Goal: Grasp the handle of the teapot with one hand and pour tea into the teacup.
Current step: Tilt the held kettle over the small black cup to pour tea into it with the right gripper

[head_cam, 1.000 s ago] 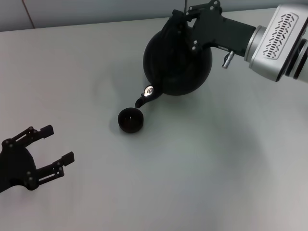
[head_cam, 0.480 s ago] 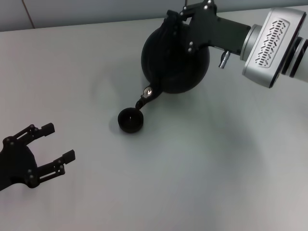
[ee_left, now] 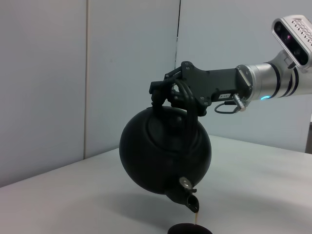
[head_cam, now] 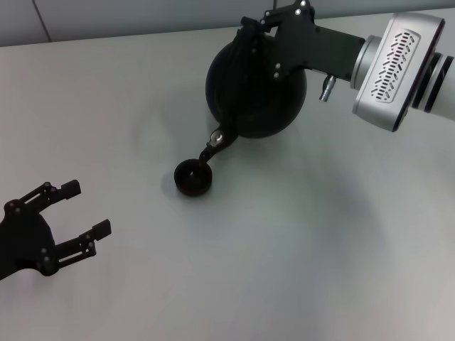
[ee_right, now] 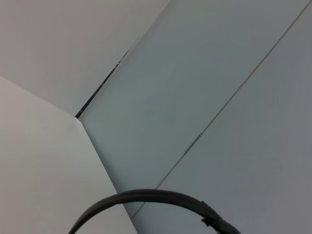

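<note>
I see the teapot (head_cam: 256, 89) lifted off the table (head_cam: 298, 256) and tipped forward, spout down; it hangs at the far centre of the work area, right of the table's middle; its body is round and matte black; a small bright metal fitting (head_cam: 220, 134) sits just above the spout. In the left wrist view the teapot (ee_left: 165, 151) is clearly in the air, and a thin brown stream (ee_left: 196, 219) runs from the spout tip toward the cup below. The handle (ee_left: 181, 95) arches over the pot's top and is clamped by the right gripper (head_cam: 266, 35), whose black fingers wrap around it; the right arm's silver-white wrist (head_cam: 398, 67) reaches in from the right edge, and the only marking I can find on it is a pattern of slotted vents; a blue-green indicator light (ee_left: 264, 97) glows on the wrist in the left wrist view. I read no brand, label or writing on the pot, the cup or either arm.

The teacup (head_cam: 193, 177) stands on the table directly below the spout tip, nearer to me than the pot; only its dark rim (ee_left: 189, 228) shows in the left wrist view.

The left gripper (head_cam: 67, 217) rests low at the near left, well apart from cup and pot, fingers spread and holding nothing.

The right wrist view shows only wall panels, part of the table and the teapot's dark curved handle (ee_right: 146, 204).
</note>
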